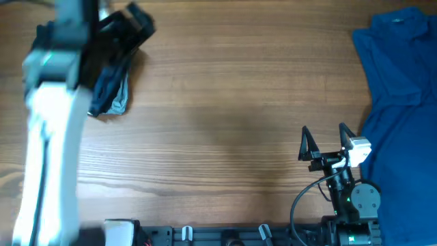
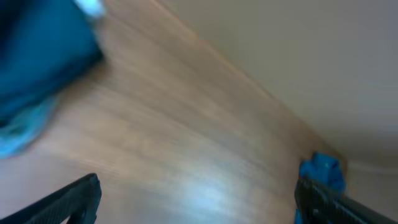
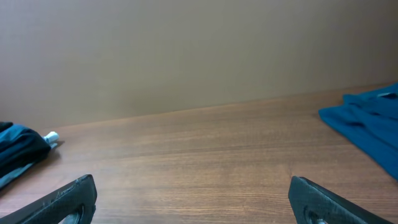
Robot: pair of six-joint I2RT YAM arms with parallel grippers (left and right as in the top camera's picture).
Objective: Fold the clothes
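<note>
No black T-shirt with a white logo shows in any view. My left gripper (image 1: 138, 27) is open and empty, blurred, at the far left of the table beside a pile of dark navy folded garments (image 1: 109, 85). In the left wrist view its fingers (image 2: 198, 190) span bare wood, with the navy pile (image 2: 37, 50) at the upper left. My right gripper (image 1: 324, 133) is open and empty at the front right. Its fingers (image 3: 193, 186) also span bare wood in the right wrist view.
A bright blue collared shirt (image 1: 403, 82) lies spread at the right edge, and also shows in the right wrist view (image 3: 370, 118) and the left wrist view (image 2: 320, 168). The navy pile (image 3: 18, 149) has a pale garment (image 1: 120, 104) under it. The wooden table (image 1: 225, 102) lies between them.
</note>
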